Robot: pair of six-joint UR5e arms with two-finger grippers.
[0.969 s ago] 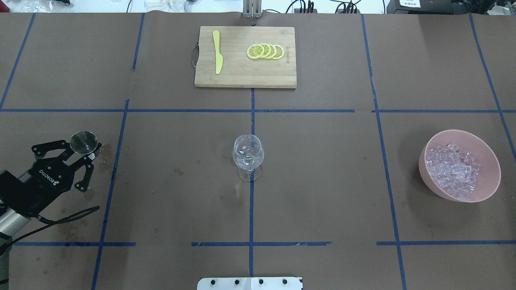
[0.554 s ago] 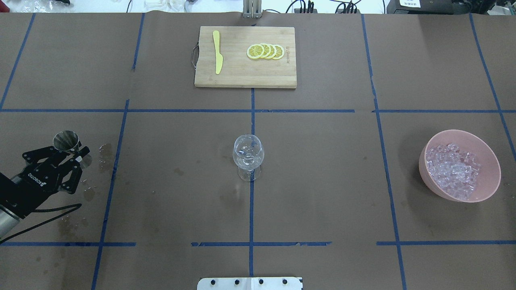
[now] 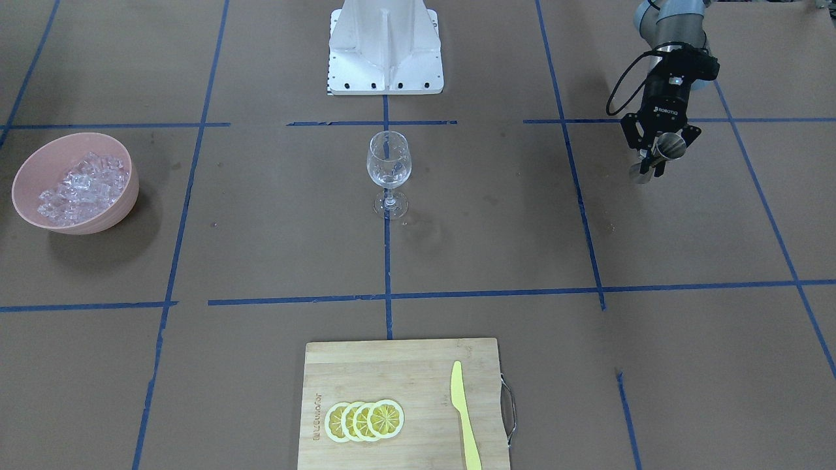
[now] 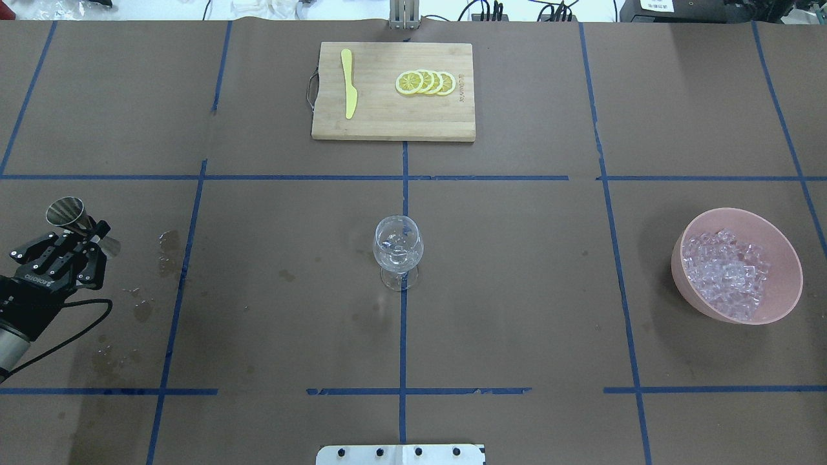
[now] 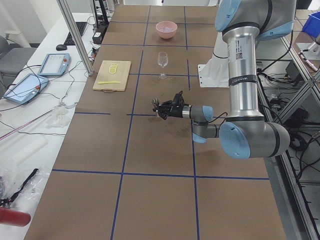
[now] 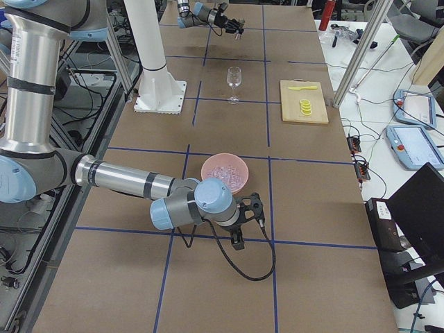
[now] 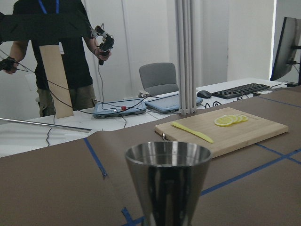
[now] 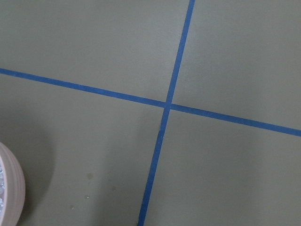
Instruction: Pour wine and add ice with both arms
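Overhead exterior view, far left edge: the left gripper (image 4: 90, 234) has its fingers closed on the waist of a steel jigger (image 4: 70, 213). At centre the wine glass (image 4: 398, 248) stands upright on the surface. Middle right, the ice (image 4: 727, 271) is heaped in a pink bowl (image 4: 778, 248). The right gripper (image 6: 248, 222) shows only in the exterior right view, just beside that bowl — whether its fingers are open I cannot tell.

Left pincer (image 4: 90, 234) clamped on steel jigger (image 4: 68, 212); right arm (image 6: 132, 182) stretched out low
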